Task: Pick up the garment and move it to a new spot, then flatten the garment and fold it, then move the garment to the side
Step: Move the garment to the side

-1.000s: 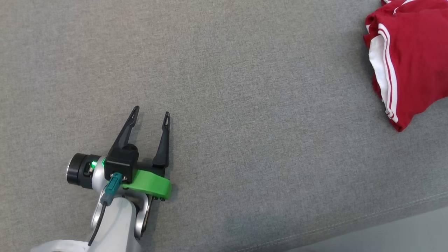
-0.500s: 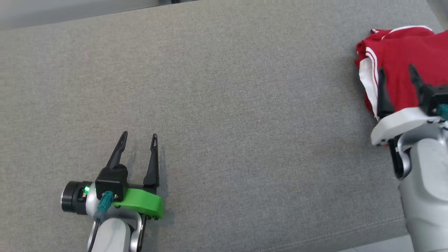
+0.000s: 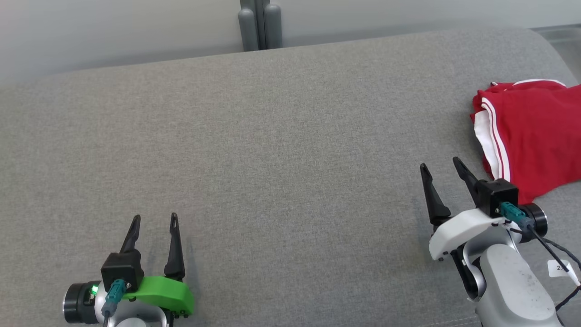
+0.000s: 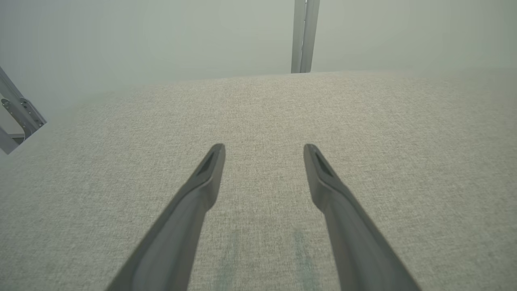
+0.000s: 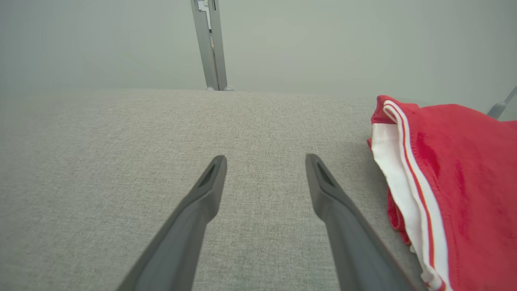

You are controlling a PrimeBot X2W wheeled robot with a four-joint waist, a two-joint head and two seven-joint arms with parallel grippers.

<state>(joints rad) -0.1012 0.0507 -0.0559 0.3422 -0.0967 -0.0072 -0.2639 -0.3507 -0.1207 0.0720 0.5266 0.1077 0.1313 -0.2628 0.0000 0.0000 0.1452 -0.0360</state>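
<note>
Garment (image 3: 531, 136), red fabric with white side stripes, folded, at right end of grey woven cushion (image 3: 290, 159). Right gripper (image 3: 439, 162) just beside it, jaws wide apart, empty. Left gripper (image 3: 155, 216) well apart, likewise spread, empty.

Red garment (image 3: 531, 136) at three o'clock cut off by the head view's right edge, grey post (image 3: 259, 22) at twelve o'clock cropped at the top, white tag (image 3: 557, 268) at five o'clock, print too small to read

White cable tag (image 3: 559, 268): "2", rest illegible.
</note>
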